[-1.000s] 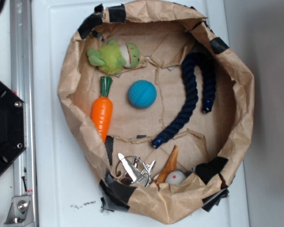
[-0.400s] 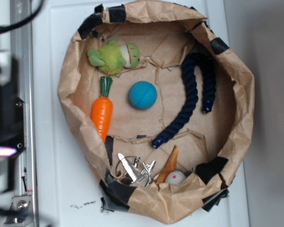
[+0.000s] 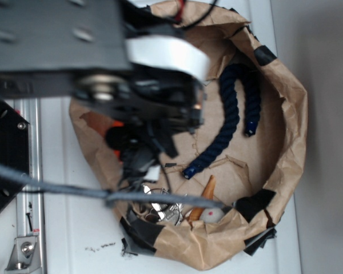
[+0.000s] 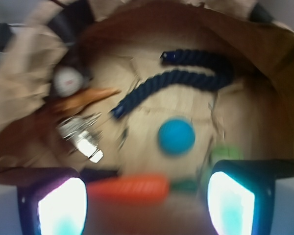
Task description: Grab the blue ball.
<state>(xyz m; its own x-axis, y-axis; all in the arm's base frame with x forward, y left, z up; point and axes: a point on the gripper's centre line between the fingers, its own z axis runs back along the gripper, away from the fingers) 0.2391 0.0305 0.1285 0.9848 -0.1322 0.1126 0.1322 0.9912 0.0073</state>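
Hovering above the paper bowl (image 4: 264,44), the gripper (image 4: 147,203) has its fingers (image 4: 62,205) spread wide and empty. The blue ball (image 4: 176,136) sits on the bowl's floor ahead of the gap, a little toward the right finger, just below the dark rope (image 4: 186,78) (the carrot (image 4: 127,188) lies nearer, between the fingers). The overhead view hides the ball.

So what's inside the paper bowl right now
Wrist view shows the blue ball, carrot, navy rope, white ball and metal keys. Overhead, the arm hides the ball.
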